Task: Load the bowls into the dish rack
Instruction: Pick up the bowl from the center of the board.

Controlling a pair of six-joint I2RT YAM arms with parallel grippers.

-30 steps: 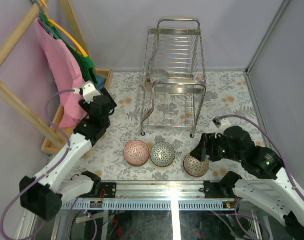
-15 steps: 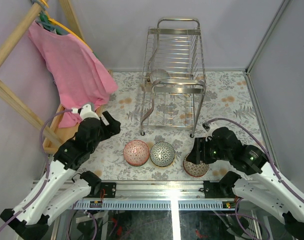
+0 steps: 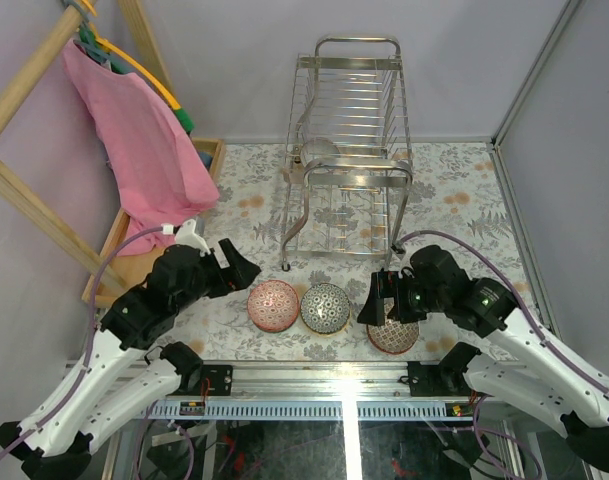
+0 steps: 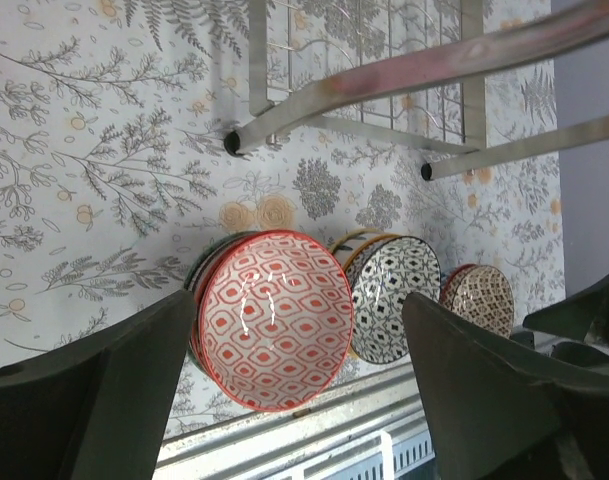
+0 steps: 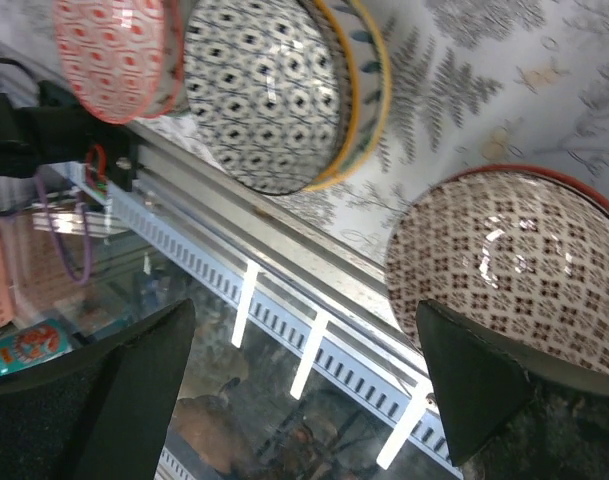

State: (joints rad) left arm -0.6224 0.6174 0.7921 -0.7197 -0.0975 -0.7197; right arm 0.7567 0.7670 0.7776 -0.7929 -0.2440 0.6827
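Clutter first: a pink garment (image 3: 149,150) hangs off a wooden frame (image 3: 24,195) on the left, with a yellow hanger (image 3: 134,65) poking out above it. A wooden tray (image 3: 112,245) sits under it at the table's left edge. The table (image 3: 454,200) has a grey floral cover, and a metal rail (image 3: 314,375) runs along the near side.

The dish rack (image 3: 349,130) stands at the back middle, chrome, two tiers. Something round and pale shows through the wires on its left side, but I can't tell what it is. Its front legs come down just behind the bowls.

The bowls sit in a row near the front edge: a red-and-white bowl (image 3: 273,305), a black-and-white bowl (image 3: 325,307) touching it, and a brown-patterned bowl (image 3: 393,332) a bit further right. From the wrist views, the first two sit on top of stacks; a yellow-rimmed one shows under the black-and-white one.

The left gripper (image 3: 242,272) hangs just left of the red-and-white bowl with its fingers (image 4: 94,390) spread wide and nothing in them. The right gripper (image 3: 379,300) hovers over the brown-patterned bowl, also wide apart and holding nothing.

Only writing I can spot is on a teal packet (image 5: 24,348) below the table, too small to read.
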